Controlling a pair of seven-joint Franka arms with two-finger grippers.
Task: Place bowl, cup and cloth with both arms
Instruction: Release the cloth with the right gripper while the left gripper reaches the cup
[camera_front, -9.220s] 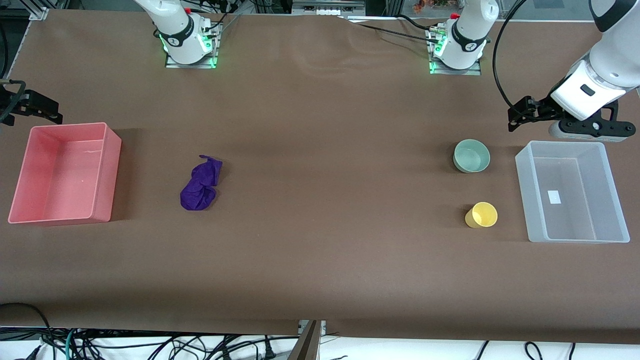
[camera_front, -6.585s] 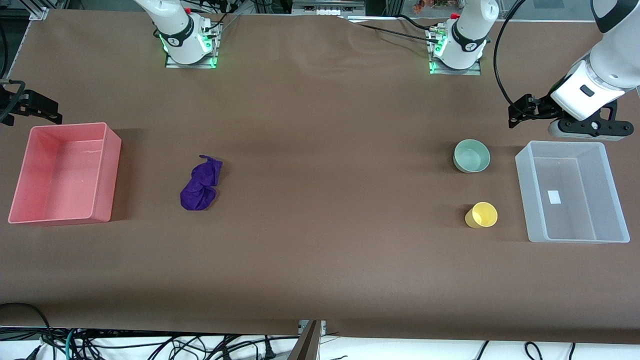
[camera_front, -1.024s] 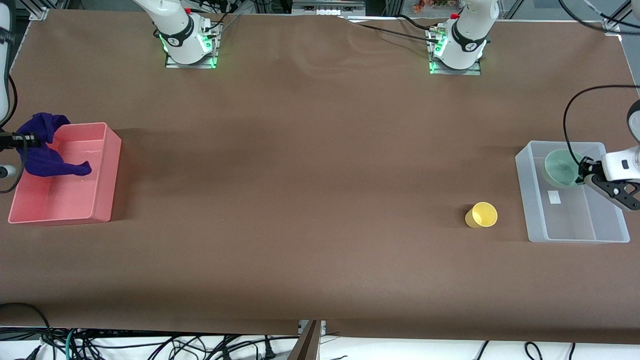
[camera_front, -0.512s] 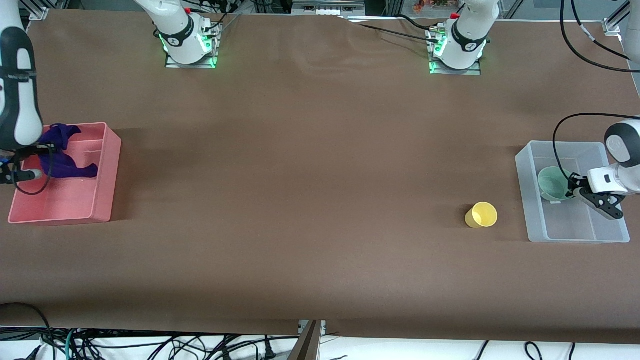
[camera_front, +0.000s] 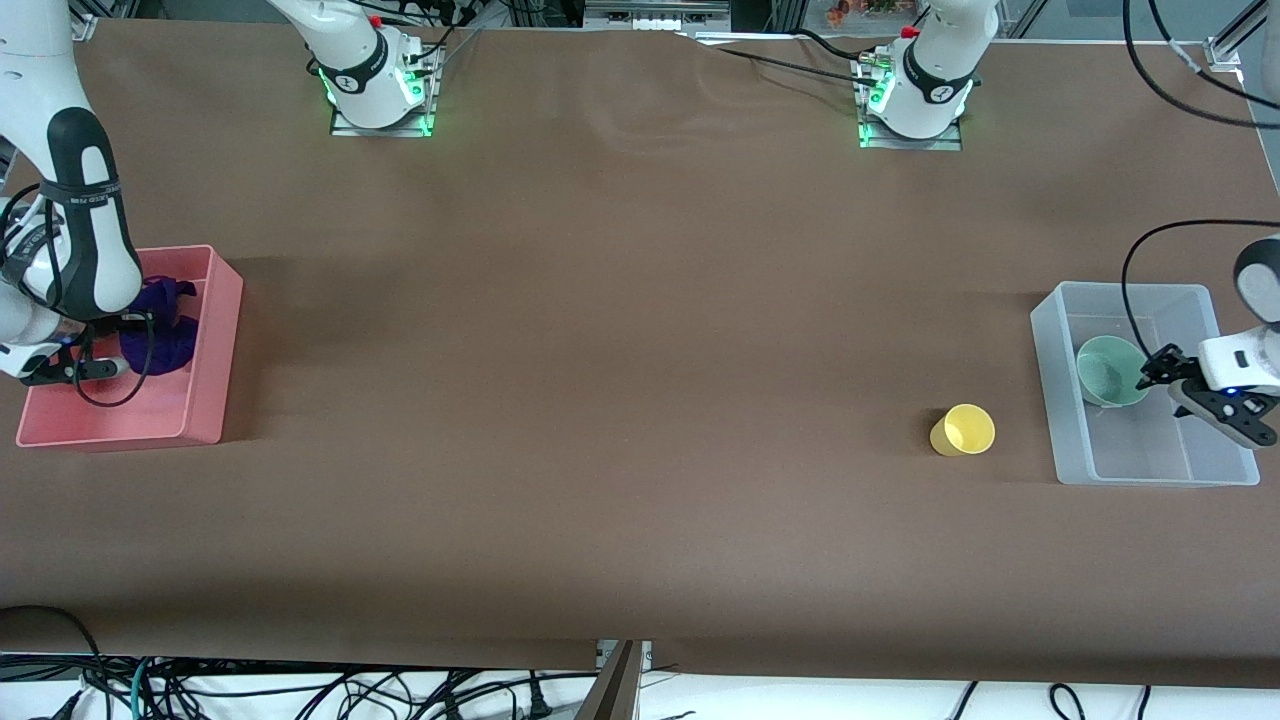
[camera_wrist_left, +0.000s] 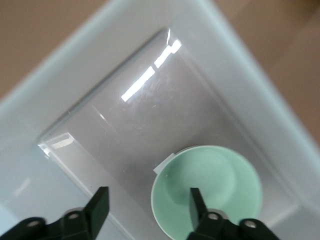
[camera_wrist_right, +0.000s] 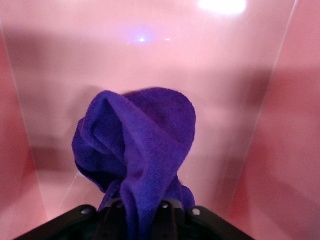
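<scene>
The left tool (camera_wrist_left: 145, 207) is down inside the clear plastic bin (camera_front: 1047, 385) at the left arm's end of the worktop (camera_front: 620, 350). Its fingers are spread wide apart and hold nothing; the small pale mint-green bowl (camera_wrist_left: 207, 185) sits upright on the bin floor, with one finger over its rim. To finish well, this tool should rise straight up so the finger does not catch the rim, then go to the small yellow plastic cup (camera_front: 964, 430), which stands on the worktop just beside the bin.

The right tool (camera_wrist_right: 142, 212) is low in the pink plastic bin (camera_front: 205, 350), its fingers closed on the wrinkled deep purple cloth (camera_wrist_right: 137, 150). It should open fully and lift slowly, because soft fabric may cling to the pads.
</scene>
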